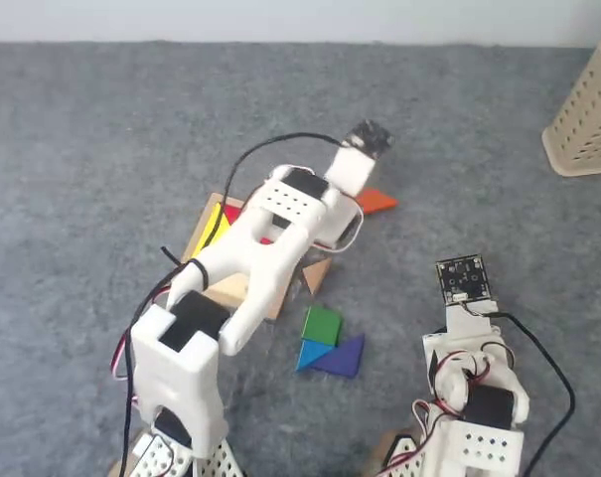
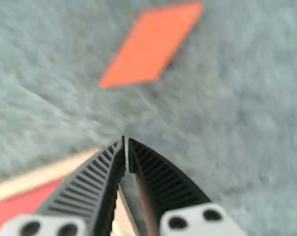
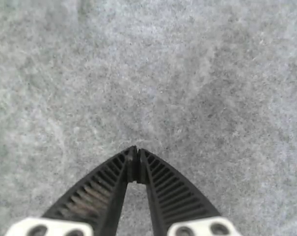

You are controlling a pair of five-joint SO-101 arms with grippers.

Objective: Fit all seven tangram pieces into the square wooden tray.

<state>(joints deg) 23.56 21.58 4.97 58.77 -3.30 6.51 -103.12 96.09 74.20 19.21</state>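
The square wooden tray (image 1: 228, 290) lies mid-table under my left arm (image 1: 280, 214), with a yellow piece (image 1: 213, 227) and a red piece (image 1: 235, 213) inside it. An orange parallelogram (image 1: 376, 202) lies on the carpet just beyond the tray. In the left wrist view my left gripper (image 2: 125, 143) is shut and empty above the tray's edge (image 2: 45, 173), short of the orange parallelogram (image 2: 153, 44). A tan triangle (image 1: 317, 273), a green square (image 1: 322, 323), a blue triangle (image 1: 311, 356) and a purple triangle (image 1: 346, 356) lie right of the tray. My right gripper (image 3: 137, 150) is shut over bare carpet.
Grey carpet covers the table. A cream slotted basket (image 1: 588, 109) stands at the far right edge. My right arm (image 1: 474, 383) is folded at the near right, apart from the pieces.
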